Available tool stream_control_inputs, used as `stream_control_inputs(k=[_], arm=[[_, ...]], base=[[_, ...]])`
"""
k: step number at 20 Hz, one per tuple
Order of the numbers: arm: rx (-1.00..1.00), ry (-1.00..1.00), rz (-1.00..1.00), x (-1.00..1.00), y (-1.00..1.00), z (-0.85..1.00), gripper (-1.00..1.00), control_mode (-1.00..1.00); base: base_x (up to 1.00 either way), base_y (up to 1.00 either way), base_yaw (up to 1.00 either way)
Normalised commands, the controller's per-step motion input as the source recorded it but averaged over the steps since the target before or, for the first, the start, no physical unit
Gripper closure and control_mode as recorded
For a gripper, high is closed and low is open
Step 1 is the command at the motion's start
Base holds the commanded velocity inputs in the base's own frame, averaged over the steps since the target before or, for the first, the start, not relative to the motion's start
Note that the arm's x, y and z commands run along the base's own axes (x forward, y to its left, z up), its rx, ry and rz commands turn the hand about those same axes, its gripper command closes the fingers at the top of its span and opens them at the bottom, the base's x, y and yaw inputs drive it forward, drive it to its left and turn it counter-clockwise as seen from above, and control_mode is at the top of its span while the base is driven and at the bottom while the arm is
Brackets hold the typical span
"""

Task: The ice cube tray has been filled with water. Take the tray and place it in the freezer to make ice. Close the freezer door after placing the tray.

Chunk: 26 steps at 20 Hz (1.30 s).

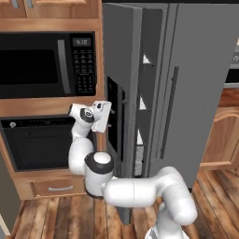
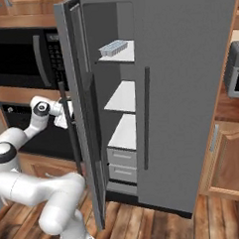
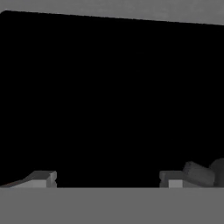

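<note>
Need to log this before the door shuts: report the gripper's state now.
Gripper: open, holding nothing, its fingertips spread wide against the black dispenser panel of the tall grey steel freezer door.

Kitchen, microwave (image 1: 46,63), wall oven (image 1: 42,142), freezer (image 2: 189,88)

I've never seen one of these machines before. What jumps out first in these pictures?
The tall grey freezer stands with its freezer door swung open, baring white shelves and drawers inside. On the top shelf sits the small ice cube tray. In front, the white arm bends up from the wooden floor, and its tool, fingers spread and empty, is up against the black dispenser panel on the door's outer face, beside the black wall oven.
</note>
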Motion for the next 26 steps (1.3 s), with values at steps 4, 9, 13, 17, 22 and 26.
stream_control_inputs(k=[4, 9, 13, 17, 22, 26], arm=[[0.00, 0.00, 0.00, -0.04, -1.00, -0.24, -1.00, -1.00], [0.00, 0.00, 0.06, 0.06, -0.97, -0.16, -1.00, -1.00], [0.00, 0.00, 0.21, 0.32, -0.80, -0.17, -1.00, -1.00], [0.03, 0.00, 0.34, 0.44, -0.75, -0.14, -1.00, -1.00], [0.07, 0.00, 0.38, 0.72, -0.75, -0.04, -1.00, -1.00], [0.12, 0.00, 0.43, 0.96, -0.74, 0.00, -1.00, -1.00]], base=[[0.00, 0.00, 0.00], [0.00, 0.00, 0.00], [0.00, 0.00, 0.00], [0.00, 0.00, 0.00], [0.00, 0.00, 0.00], [0.00, 0.00, 0.00]])
